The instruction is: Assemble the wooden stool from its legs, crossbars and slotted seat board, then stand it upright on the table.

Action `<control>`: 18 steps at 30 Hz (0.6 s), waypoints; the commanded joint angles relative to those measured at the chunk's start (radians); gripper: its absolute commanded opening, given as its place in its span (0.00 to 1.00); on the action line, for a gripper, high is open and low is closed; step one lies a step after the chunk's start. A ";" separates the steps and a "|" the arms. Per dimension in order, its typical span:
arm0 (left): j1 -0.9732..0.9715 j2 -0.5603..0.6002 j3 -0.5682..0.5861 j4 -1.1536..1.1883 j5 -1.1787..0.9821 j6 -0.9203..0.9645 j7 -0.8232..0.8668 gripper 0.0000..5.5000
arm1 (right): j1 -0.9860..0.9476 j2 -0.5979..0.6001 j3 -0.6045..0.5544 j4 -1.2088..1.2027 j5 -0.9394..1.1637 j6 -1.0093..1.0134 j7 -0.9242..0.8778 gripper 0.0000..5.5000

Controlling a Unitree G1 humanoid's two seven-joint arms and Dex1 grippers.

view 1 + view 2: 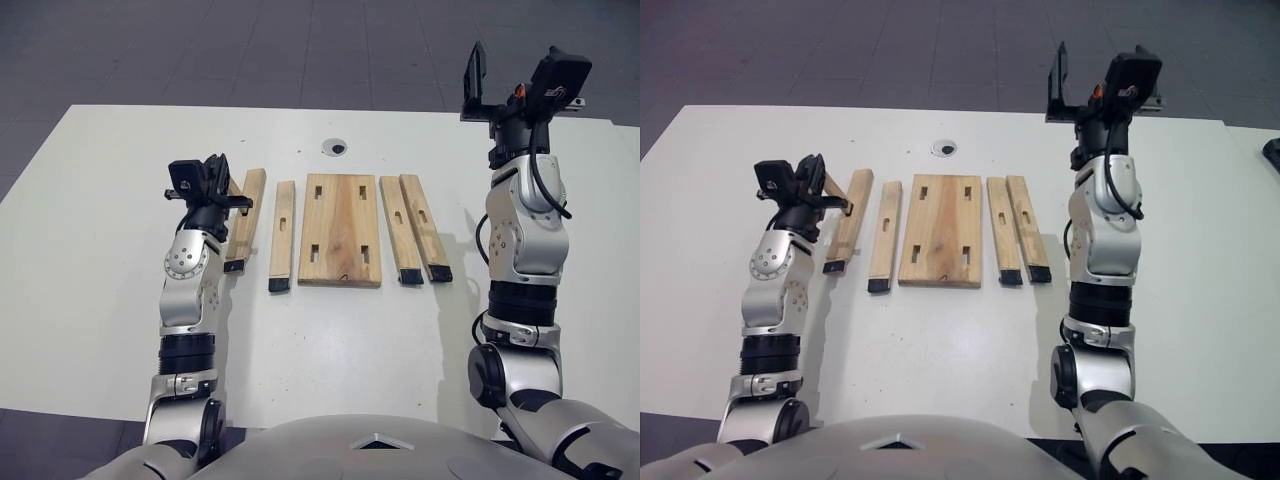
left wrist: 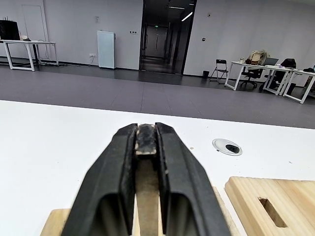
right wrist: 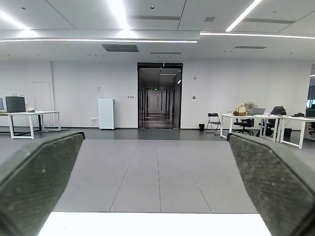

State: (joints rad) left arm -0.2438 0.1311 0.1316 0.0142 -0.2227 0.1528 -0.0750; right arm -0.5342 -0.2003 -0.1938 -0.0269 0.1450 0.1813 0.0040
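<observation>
arms [image 1: 190,290]: silver, black joint rings | right arm [image 1: 525,235]: black cable [image 1: 545,185] | left hand [image 1: 225,190], right hand [image 1: 517,80]: black

No legible txt, labels or nos. anywhere; green lit sign [image 3: 156,89] over far doorway [image 3: 159,105], too small to read.

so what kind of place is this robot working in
Probably an open office or lab hall: the white table has a cable grommet, a grey tiled floor runs beyond it, and desks with chairs stand farther back.
</observation>
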 commanded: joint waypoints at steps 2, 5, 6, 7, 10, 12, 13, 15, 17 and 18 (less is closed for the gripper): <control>-0.034 -0.020 -0.005 -0.048 -0.021 0.045 0.000 0.21 | -0.034 -0.009 -0.002 0.026 -0.003 -0.018 0.010 0.98; -0.041 -0.029 0.001 -0.054 -0.029 0.051 0.003 0.29 | -0.039 -0.010 -0.004 0.036 -0.003 -0.027 0.012 0.98; -0.043 -0.031 0.004 -0.055 -0.031 0.054 0.002 0.32 | -0.039 -0.010 -0.005 0.039 -0.003 -0.030 0.012 0.98; -0.045 -0.032 0.006 -0.055 -0.033 0.057 0.002 0.35 | -0.039 -0.011 -0.006 0.041 -0.002 -0.032 0.013 0.98; -0.051 -0.034 0.012 -0.057 -0.034 0.063 -0.001 0.43 | -0.039 -0.012 -0.008 0.042 -0.003 -0.034 0.012 0.98; -0.050 -0.028 0.018 -0.076 -0.046 0.067 -0.014 0.50 | -0.038 -0.012 -0.006 0.043 -0.004 -0.036 0.012 0.98; -0.049 -0.015 0.022 -0.097 -0.054 0.067 -0.029 0.53 | -0.037 -0.013 -0.005 0.042 -0.006 -0.036 0.012 0.98; -0.055 0.013 0.049 -0.143 -0.088 0.075 -0.054 0.58 | -0.034 -0.014 -0.005 0.039 -0.008 -0.035 0.011 0.98; -0.078 0.050 0.078 -0.180 -0.119 0.098 -0.079 0.65 | -0.027 -0.013 -0.008 0.034 -0.006 -0.035 0.009 0.98; -0.096 0.070 0.090 -0.192 -0.131 0.105 -0.091 0.69 | -0.024 -0.011 -0.008 0.030 -0.006 -0.035 0.007 0.98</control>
State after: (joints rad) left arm -0.2944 0.1576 0.1962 -0.1424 -0.3243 0.2303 -0.1425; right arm -0.5534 -0.2064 -0.1957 0.0172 0.1416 0.1470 0.0136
